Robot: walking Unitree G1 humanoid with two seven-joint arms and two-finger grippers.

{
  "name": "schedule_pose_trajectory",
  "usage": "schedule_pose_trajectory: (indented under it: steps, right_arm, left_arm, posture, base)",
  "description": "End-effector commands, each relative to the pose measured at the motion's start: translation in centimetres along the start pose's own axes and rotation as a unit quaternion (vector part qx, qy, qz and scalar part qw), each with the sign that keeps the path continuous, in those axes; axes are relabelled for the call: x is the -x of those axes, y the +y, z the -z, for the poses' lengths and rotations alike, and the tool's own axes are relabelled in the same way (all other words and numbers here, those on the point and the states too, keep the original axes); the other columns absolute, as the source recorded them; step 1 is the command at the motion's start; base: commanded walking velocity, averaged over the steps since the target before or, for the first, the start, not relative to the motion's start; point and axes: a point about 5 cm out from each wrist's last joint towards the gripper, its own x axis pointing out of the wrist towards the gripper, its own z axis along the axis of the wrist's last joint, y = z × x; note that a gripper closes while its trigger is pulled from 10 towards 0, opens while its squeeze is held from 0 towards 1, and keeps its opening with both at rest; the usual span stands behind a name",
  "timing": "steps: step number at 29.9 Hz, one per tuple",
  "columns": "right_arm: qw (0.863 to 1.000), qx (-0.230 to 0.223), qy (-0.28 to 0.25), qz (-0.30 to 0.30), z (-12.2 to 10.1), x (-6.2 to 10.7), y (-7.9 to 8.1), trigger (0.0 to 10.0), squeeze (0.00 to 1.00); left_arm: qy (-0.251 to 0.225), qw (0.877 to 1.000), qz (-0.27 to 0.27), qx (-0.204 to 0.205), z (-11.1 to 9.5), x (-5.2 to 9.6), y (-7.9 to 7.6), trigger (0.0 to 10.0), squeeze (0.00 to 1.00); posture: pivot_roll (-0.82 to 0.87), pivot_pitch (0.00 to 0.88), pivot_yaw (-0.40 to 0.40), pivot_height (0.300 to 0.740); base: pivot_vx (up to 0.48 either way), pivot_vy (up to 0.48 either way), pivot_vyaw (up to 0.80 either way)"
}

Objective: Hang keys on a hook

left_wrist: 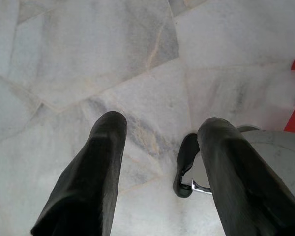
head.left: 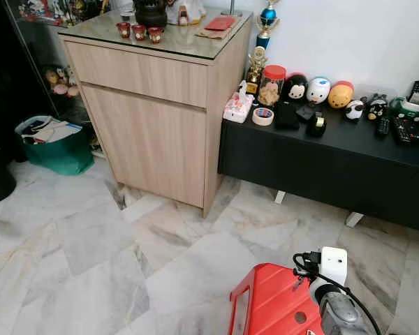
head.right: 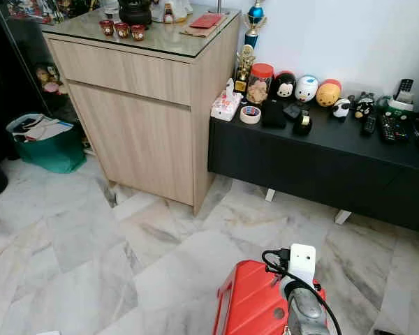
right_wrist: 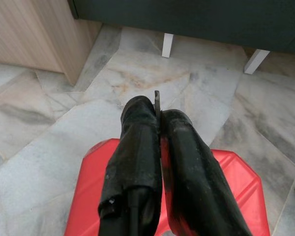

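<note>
right gripper fingers pressed together on a thin dark sliver, likely the keys, above a red stool. left gripper spread, empty. carry step; next: locate a hook.

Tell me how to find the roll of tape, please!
Look at the long black bench standing against the white wall beside the tall wooden cabinet. Near its cabinet end, just past the pink tissue box, lies the tape roll. It is the flat pale ring with a hole in the middle.
</note>
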Motion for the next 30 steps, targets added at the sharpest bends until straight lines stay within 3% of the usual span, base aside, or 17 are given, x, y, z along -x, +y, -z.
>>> schedule_pose_trajectory:
  steps: [1,6,20,30]
  right_arm:
    - [1.000,-0.006,-0.008,0.007,-0.3,-0.1,-0.3,10.0,0.00]
    - [1.000,-0.006,-0.006,0.001,-0.2,-0.1,0.1,10.0,0.00]
    - [0.998,-0.013,0.056,0.030,2.9,1.2,-0.9,10.0,0.00]
    - [0.990,-0.009,0.124,0.064,5.5,2.5,-2.3,10.0,0.00]
  left_arm:
    - [0.020,1.000,0.002,0.002,0.7,0.2,0.2,10.0,0.00]
    - [0.024,1.000,-0.005,0.004,0.8,0.4,1.2,10.0,0.00]
    - [0.038,0.999,0.001,0.000,0.8,0.0,-0.2,10.0,0.00]
    - [0.040,0.999,-0.011,0.001,0.8,0.4,1.8,10.0,0.00]
  posture:
    - [0.11,0.000,-0.051,0.722]
    - [0.11,0.000,-0.053,0.722]
    - [0.09,0.000,-0.040,0.722]
    - [0.09,0.000,-0.037,0.722]
  base:
    - [-0.274,0.000,0.00]
    - [-0.283,0.000,0.00]
    - [-0.291,0.000,0.00]
    - [-0.291,0.000,0.00]
